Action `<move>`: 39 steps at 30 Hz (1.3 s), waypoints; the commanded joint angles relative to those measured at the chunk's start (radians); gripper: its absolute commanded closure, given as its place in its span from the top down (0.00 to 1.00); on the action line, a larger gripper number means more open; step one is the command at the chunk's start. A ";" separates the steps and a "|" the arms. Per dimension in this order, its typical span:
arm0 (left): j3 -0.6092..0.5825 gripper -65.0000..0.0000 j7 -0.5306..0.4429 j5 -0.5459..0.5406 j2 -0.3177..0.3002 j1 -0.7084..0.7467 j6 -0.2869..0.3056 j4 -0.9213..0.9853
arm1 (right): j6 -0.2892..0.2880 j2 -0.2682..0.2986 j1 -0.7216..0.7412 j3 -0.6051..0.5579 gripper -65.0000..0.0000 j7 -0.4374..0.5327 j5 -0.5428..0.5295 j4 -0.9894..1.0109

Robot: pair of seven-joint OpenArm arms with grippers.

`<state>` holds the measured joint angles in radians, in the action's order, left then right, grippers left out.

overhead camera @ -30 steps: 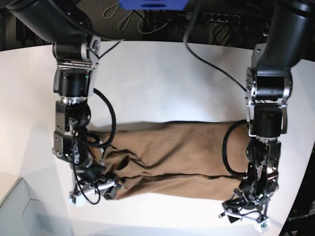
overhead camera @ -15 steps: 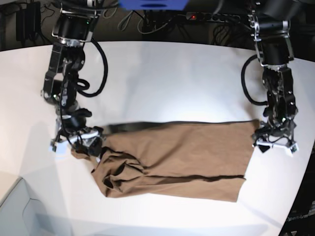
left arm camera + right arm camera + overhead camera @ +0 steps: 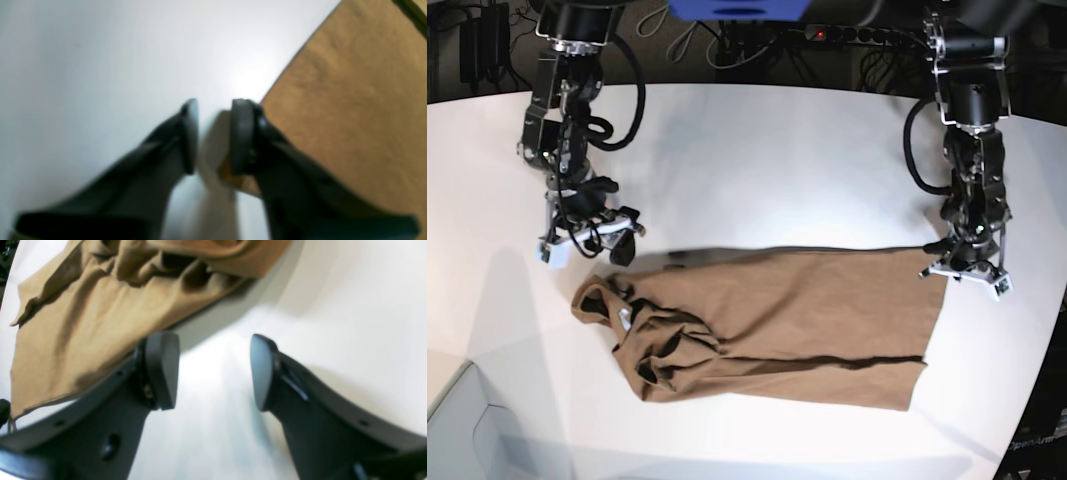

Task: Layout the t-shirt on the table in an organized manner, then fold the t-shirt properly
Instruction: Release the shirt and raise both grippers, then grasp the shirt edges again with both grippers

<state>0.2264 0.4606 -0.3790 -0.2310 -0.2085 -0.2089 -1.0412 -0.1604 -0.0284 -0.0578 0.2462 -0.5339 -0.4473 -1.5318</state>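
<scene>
Comparing with a second ago, I see both grippers off the t-shirt (image 3: 777, 325): left gripper (image 3: 213, 136) nearly closed, empty, beside its hem corner; right gripper (image 3: 213, 373) spread above the bunched collar end. Layout remains unfinished.

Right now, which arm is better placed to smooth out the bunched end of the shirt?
Right. Its pincer hangs open just above the crumpled end of the shirt, near the wrinkled folds. The left pincer is at the flat far end, jaws nearly closed and empty.
</scene>
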 commanded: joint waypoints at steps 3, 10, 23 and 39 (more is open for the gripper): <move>-0.003 0.00 0.063 -0.027 0.008 -0.001 0.007 0.005 | -0.009 0.018 0.069 0.002 0.53 0.024 -0.009 0.024; -0.002 0.00 0.063 -0.027 -0.032 0.004 0.007 0.002 | -0.009 0.083 0.178 -0.025 0.53 0.021 -0.006 0.099; 0.000 0.00 0.063 -0.027 -0.140 0.048 0.007 0.000 | -0.009 0.255 0.336 -0.374 0.53 0.025 0.155 0.070; 0.069 0.22 0.149 -0.028 -0.084 0.102 0.007 -0.259 | -0.009 0.170 0.566 -0.431 0.53 0.177 0.250 0.439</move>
<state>0.2863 0.6365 -0.4149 -0.2932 -0.0860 -0.1974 -1.2858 -0.1684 0.1402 0.4778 -0.1902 -0.3870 -0.1940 -1.0714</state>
